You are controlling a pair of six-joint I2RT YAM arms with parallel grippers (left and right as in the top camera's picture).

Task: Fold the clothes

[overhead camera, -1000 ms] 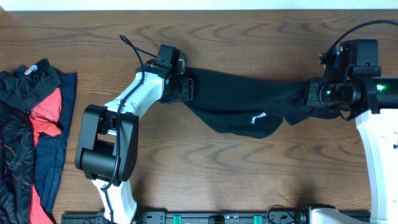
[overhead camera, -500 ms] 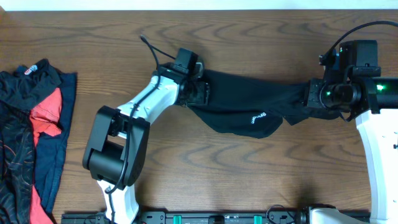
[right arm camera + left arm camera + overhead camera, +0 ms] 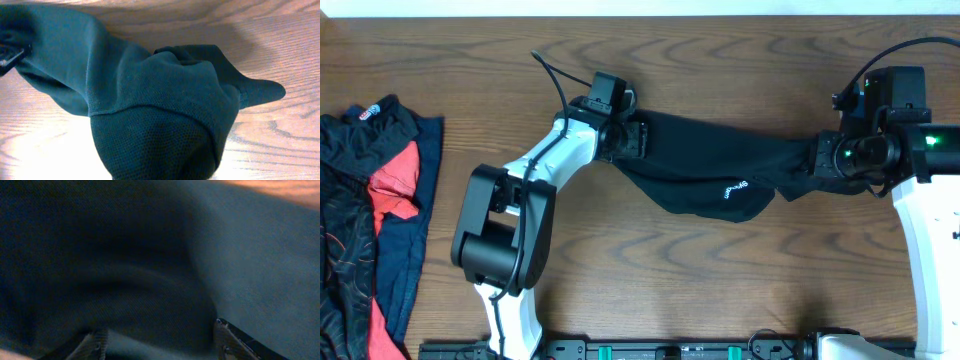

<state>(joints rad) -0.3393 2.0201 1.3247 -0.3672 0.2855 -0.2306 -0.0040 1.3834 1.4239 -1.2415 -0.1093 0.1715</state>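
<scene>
Two arms share one black garment (image 3: 720,165), which spans the middle of the table (image 3: 720,290) between them, its small white logo (image 3: 735,188) on the sagging near side. My right jaws are closed on its right end, cloth bunched against that wrist camera. My left jaws stand apart at the left end with fabric filling the gap between the fingers (image 3: 97,342); whether they pinch it I cannot tell. That worries me: if I draw the arms apart, the left end could slip free and collapse. The right grab looks like several layers, so the cloth may spread twisted. The other clothes (image 3: 370,200) lie piled at the table's left edge, well apart.
</scene>
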